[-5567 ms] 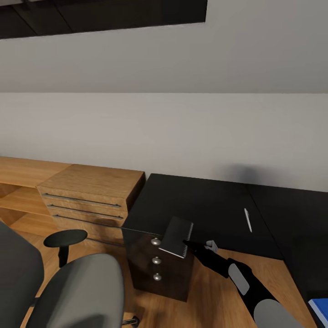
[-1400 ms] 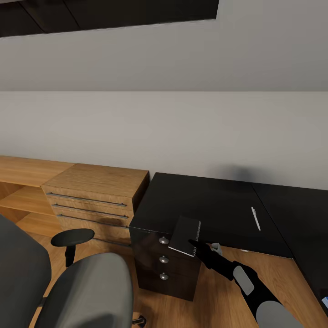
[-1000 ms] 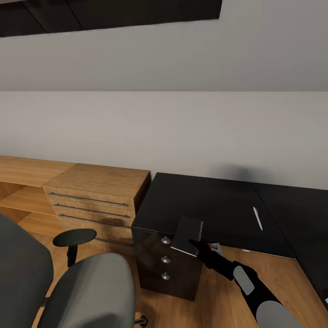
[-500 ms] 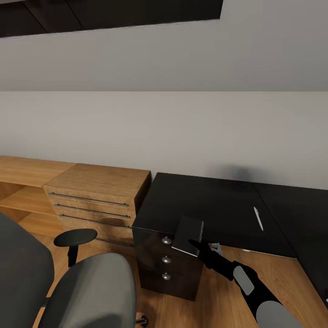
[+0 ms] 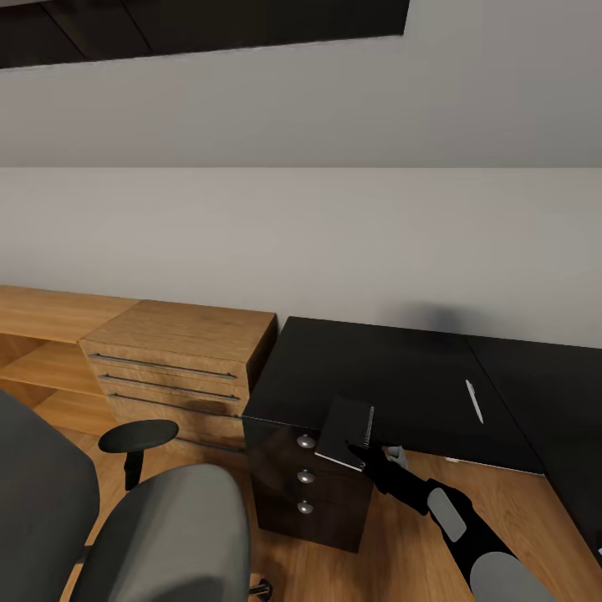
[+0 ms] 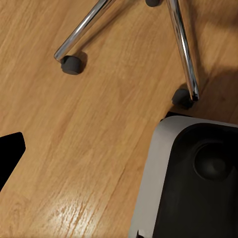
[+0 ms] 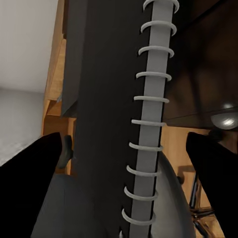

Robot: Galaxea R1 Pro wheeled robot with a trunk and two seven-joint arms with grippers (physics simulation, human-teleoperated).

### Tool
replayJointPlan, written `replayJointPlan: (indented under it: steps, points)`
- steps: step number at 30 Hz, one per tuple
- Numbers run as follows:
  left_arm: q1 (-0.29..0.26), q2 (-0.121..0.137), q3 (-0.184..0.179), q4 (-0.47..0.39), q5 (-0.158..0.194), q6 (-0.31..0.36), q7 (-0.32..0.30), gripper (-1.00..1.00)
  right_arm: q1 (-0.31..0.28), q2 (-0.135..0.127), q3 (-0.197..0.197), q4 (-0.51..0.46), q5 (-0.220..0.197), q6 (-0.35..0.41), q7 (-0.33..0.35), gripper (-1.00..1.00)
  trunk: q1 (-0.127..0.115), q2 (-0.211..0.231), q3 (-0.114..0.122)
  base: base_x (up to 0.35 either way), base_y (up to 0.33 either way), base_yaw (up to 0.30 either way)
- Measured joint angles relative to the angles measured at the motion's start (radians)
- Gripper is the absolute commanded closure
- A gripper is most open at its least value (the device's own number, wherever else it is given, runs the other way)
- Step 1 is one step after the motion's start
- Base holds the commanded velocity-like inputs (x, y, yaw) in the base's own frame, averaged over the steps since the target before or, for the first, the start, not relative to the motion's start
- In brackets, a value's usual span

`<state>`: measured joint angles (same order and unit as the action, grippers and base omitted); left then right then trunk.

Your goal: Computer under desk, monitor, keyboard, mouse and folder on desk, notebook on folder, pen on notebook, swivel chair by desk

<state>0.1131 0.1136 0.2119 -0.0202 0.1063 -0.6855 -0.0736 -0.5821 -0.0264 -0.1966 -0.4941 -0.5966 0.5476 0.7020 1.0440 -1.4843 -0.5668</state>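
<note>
Nearest, on the left, the grey swivel chair [image 5: 159,535], its black armrest [image 5: 138,436] toward the low wood cabinet [image 5: 180,351]. Down by the floor [image 6: 99,124] in the left wrist view, chrome legs and castors [image 6: 72,63] of that chair, and one dark fingertip [image 6: 10,153] at the frame's edge. Cannot tell from that whether the left jaws are spread or pressed together. A little farther, reaching in from the right, the right arm [image 5: 443,510] with its jaws pinching the notebook [image 5: 344,431]. Seen from the right wrist, black fingers [image 7: 44,168] to either side of the dark cover, the spiral binding [image 7: 151,124] running straight away from the jaws. So, held by its near end, long axis pointing near to far, cover tilted over the near-left corner of the counter [image 5: 376,368], just above the drawers [image 5: 305,489]. Hard to tell whether touching that corner or hanging clear of it. Farther back and to the right, well apart from the notebook, the pen [image 5: 474,401], flat on the black top, also lying near to far. Judging by this, a carry along the counter toward the arm's own side, clearly work for the right arm, the left being low and off by the chair. Worth keeping the cover level, to stack flat on the folder.
</note>
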Motion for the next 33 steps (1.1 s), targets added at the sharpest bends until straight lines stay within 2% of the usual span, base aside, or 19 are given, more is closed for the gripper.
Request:
replayJointPlan:
  steps: [4, 22, 33]
  points:
    - [0.0, 0.0, 0.0, 0.0, 0.0, 0.0, 0.0, -1.0, 0.0, 0.0, 0.001, -0.001, -0.01, 0.008, 0.003, 1.0, 0.0, 0.0, 0.0, 0.0, 0.0, 0.0]
    - [0.0, 0.0, 0.0, 0.0, 0.0, 0.0, 0.001, -1.0, 0.0, -0.001, 0.0, -0.002, -0.01, 0.005, 0.005, 1.0, 0.0, 0.0, 0.0, 0.0, 0.0, 0.0]
    - [0.0, -0.001, 0.0, 0.0, 0.0, 0.001, 0.001, -1.0, 0.0, -0.002, 0.0, -0.005, -0.007, 0.008, 0.004, 1.0, -0.042, 0.077, 0.034, 0.0, 0.0, 0.0]
